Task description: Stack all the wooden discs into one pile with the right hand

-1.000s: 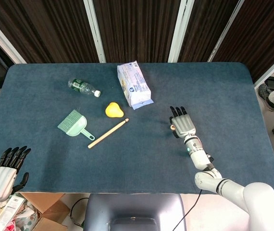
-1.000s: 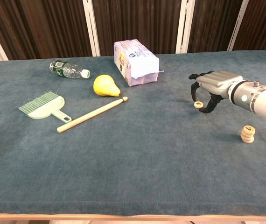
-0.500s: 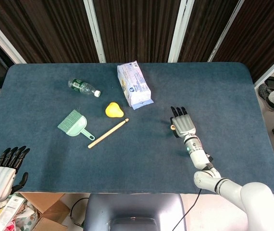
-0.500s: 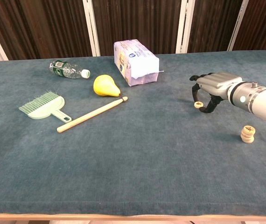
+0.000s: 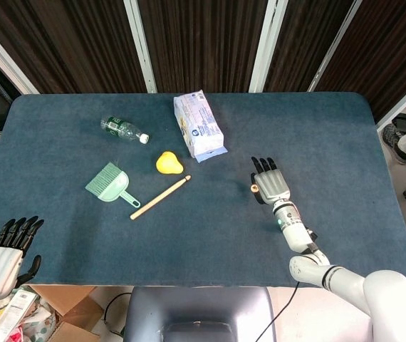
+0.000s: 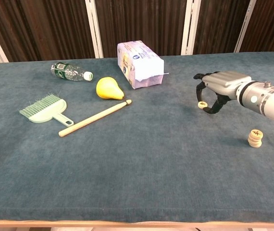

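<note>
Lifted a little since half a second ago, the right hand (image 6: 214,94) now holds a small, pale wooden disc (image 6: 202,104) pinched at its fingertips just clear of the blue worktop (image 6: 142,149). Nearer the robot and to the hand's right stands the pile of discs (image 6: 255,138), light wood with a dark mark on top. Off the worktop's near left corner, the left hand (image 5: 3,256) hangs with fingers apart, holding nothing.

Pear (image 6: 109,88) between bottle (image 6: 71,71) and packet (image 6: 140,58)
</note>
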`<state>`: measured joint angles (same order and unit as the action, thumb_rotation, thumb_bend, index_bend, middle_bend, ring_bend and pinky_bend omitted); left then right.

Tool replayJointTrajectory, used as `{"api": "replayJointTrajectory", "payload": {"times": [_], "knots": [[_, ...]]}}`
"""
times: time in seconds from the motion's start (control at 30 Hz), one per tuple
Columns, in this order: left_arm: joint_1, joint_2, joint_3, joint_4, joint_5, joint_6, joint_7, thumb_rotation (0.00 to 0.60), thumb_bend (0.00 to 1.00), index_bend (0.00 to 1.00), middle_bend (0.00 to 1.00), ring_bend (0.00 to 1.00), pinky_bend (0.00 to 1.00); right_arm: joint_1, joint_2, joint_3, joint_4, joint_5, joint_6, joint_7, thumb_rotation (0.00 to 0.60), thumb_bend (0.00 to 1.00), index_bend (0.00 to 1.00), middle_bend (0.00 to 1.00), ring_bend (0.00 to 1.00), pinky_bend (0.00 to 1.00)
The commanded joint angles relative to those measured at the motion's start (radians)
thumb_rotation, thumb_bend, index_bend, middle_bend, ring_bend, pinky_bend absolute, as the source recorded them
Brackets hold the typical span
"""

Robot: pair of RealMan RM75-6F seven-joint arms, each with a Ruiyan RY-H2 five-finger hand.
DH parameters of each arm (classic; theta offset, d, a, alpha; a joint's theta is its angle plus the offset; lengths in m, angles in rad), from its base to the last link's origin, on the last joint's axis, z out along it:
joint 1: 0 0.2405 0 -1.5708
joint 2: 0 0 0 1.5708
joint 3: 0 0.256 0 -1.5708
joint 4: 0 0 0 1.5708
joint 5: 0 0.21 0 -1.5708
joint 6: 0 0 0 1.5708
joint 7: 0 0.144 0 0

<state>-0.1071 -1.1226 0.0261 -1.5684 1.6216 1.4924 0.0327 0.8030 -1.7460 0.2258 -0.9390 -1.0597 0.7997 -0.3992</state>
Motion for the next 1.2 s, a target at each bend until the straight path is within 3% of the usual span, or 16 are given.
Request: {"api": "replayJointTrajectory", "payload": {"times": [0.03,0.2,0.33,0.53,0.73,1.2], "knots": [[0.001,0.0,0.001,-0.002,0.001,0.002,0.002,0.6,0.51,0.0,0.04,0.01,0.04,-0.039,0.088,-0.014,-0.143,-0.075,0.069,0.069,0.6,0.54,0.67,0.06,0.0,0.07],[0.001,-0.002,-0.001,-0.002,0.0,0.003,0.003,0.6,0.51,0.0,0.04,0.01,0.04,-0.097,0.219,-0.059,-0.35,-0.181,0.128,0.172,0.6,0.55,0.67,0.06,0.0,0.07],[0.001,-0.004,-0.001,-0.001,-0.001,0.001,0.005,0.6,0.51,0.0,0.04,0.01,0.04,-0.148,0.332,-0.124,-0.49,-0.298,0.19,0.219,0.6,0.55,0.67,0.06,0.0,0.07],[0.0,-0.003,0.0,-0.004,-0.001,-0.003,0.007,0.6,0.51,0.0,0.04,0.01,0.04,-0.212,0.428,-0.218,-0.584,-0.435,0.277,0.23,0.6,0.55,0.67,0.06,0.0,0.07],[0.001,-0.003,0.002,-0.004,0.001,-0.002,0.005,0.6,0.51,0.0,0.04,0.01,0.04,-0.264,0.456,-0.25,-0.563,-0.48,0.343,0.242,0.6,0.55,0.67,0.06,0.0,0.07],[0.002,0.0,0.003,-0.004,0.005,0.001,-0.003,0.6,0.51,0.0,0.04,0.01,0.04,-0.293,0.398,-0.245,-0.41,-0.443,0.313,0.224,0.6,0.55,0.67,0.06,0.0,0.07]]}}
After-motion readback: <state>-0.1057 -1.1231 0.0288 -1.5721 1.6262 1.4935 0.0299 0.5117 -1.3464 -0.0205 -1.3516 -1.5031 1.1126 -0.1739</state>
